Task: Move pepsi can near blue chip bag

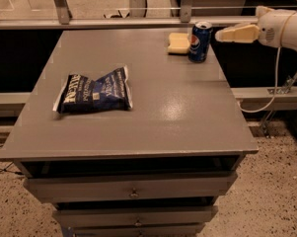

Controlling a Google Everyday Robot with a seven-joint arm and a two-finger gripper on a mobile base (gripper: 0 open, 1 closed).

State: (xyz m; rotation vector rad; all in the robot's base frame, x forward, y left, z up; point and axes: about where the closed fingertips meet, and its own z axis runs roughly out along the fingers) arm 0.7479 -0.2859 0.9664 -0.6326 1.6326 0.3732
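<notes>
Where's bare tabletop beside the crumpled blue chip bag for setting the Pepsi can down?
Bare grey tabletop runs from the crumpled dark blue foil chip bag rightward to the right edge, and behind it. Crowded only at the back right: the small upright blue pepsi can beside the pale yellow sponge, with the cream gripper just right of the can.
</notes>
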